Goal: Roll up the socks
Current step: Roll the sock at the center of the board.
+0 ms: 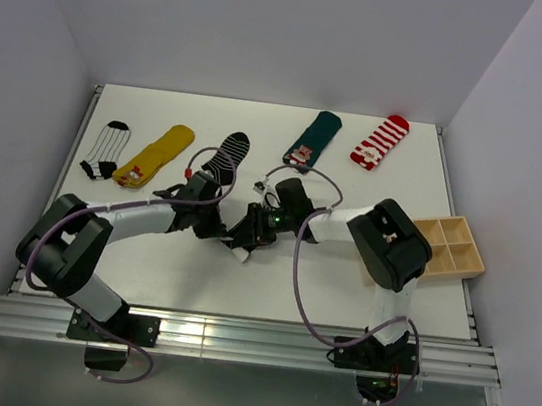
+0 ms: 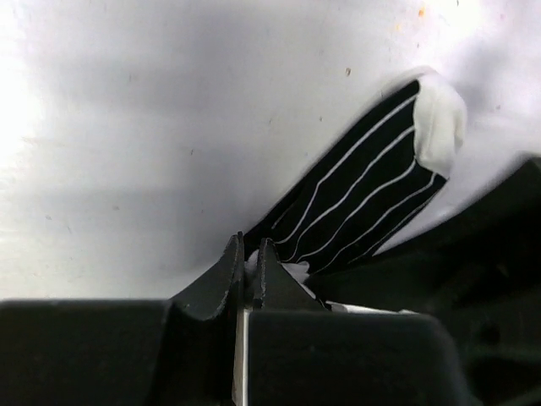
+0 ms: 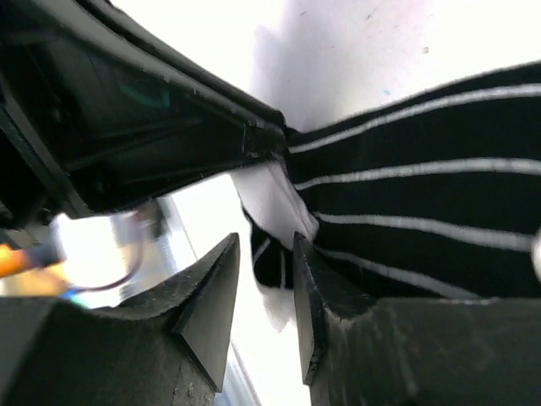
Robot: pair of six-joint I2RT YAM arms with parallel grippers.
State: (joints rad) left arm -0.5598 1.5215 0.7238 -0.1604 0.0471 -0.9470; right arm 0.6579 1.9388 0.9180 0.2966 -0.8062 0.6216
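A white table (image 1: 342,274) fills the overhead view, walled in by pale panels. Two black robot arms reach in from the near edge and meet at the table's middle, the left arm (image 1: 128,213) bent in from the left, the right arm (image 1: 387,242) from the right. A wooden tray (image 1: 433,234) with empty compartments sits at the right edge, probably where finished rolls go. Five socks lie flat in a row along the far side, apparently waiting their turn: a white-and-black striped sock (image 1: 107,150), a yellow sock (image 1: 157,155), a black-and-white banded sock (image 1: 225,154), a dark green sock (image 1: 313,136) and a red-and-white striped sock (image 1: 381,141). The sock being worked on, a black sock (image 2: 363,194) with thin white lines and a white patch at its far end, lies between the two wrists. The left gripper (image 2: 249,258) has its jaws pressed together, pinching a bit of white fabric at the sock's near end, likely to anchor it or start the roll. The right gripper (image 3: 258,279) has its jaws slightly spread, with bare table showing in the gap and the sock lying just beyond its fingertips. It clamps nothing. No roll has formed yet.
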